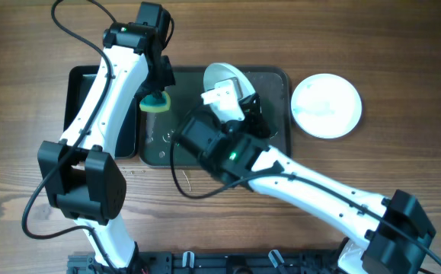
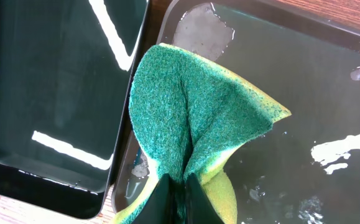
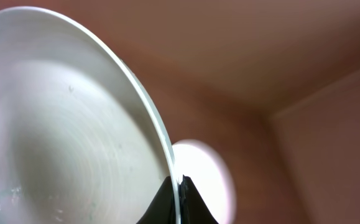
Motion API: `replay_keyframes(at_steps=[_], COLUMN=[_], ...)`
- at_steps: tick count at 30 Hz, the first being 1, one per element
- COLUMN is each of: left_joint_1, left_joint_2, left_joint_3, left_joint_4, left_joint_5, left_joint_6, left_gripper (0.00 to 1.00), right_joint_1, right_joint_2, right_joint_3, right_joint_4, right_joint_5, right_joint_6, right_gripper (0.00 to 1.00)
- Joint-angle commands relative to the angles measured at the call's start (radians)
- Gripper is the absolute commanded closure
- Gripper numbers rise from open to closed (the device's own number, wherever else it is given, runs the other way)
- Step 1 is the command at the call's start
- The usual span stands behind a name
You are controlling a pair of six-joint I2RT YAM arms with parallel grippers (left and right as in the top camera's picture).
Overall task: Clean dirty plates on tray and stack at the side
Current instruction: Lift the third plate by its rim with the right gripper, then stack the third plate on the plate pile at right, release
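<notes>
Round white plate (image 1: pixel 222 78) is tilted up on edge over the upper middle of the dark grey rectangular tray (image 1: pixel 270 84), which sits centre frame in the overhead view. My right gripper (image 3: pixel 178 199) pinches its rim, jaws pressed onto both sides of the edge. In the right wrist view the plate face looks white, with a wet patch at lower left. The tray floor is wet, with puddles.

My left gripper (image 2: pixel 180 196) has its jaws clamped on a folded green-and-yellow sponge (image 2: pixel 192 106), held over the tray's left edge, just beside the black rectangular container (image 2: pixel 49 93). A second round white plate (image 1: pixel 327 105) lies flat on the wooden table (image 1: pixel 403 46), right of the tray and apart from it.
</notes>
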Motion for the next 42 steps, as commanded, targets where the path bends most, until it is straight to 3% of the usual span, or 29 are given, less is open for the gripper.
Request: replay_keyframes(at_steps=[1, 9, 13, 18, 23, 33, 40, 42], left_joint_1=[0.004, 0.004, 0.004, 0.004, 0.004, 0.004, 0.004, 0.004], left_joint_2=[-0.016, -0.016, -0.016, -0.016, -0.016, -0.016, -0.016, -0.016], left_joint_3=[0.007, 0.007, 0.007, 0.007, 0.007, 0.007, 0.007, 0.007], left_joint_4=[0.004, 0.004, 0.004, 0.004, 0.005, 0.007, 0.007, 0.008], left_joint_5=[0.009, 0.009, 0.009, 0.009, 0.009, 0.009, 0.009, 0.009], left_joint_6=[-0.009, -0.009, -0.009, -0.009, -0.009, -0.009, -0.009, 0.001], left_gripper=[0.96, 0.96, 0.96, 0.96, 0.96, 0.96, 0.96, 0.96], right_joint_1=[-0.12, -0.483, -0.699, -0.946, -1.162, -1.173, -1.17, -1.167], right_joint_2=[-0.03, -0.037, -0.041, -0.041, -0.041, 0.006, 0.072, 0.089], right_joint_3=[0.0, 0.0, 0.0, 0.0, -0.002, -0.019, -0.086, -0.088], right_joint_4=[-0.003, 0.022, -0.005, -0.112, -0.183, -0.146, -0.069, -0.043], right_joint_5=[-0.491, -1.263, -1.483, -1.435, -1.155, -1.011, -1.073, -1.128], right_joint_6=[0.125, 0.059, 0.037, 0.01, 0.003, 0.014, -0.012, -0.07], right_gripper=[0.96, 0.96, 0.96, 0.96, 0.96, 0.96, 0.96, 0.91])
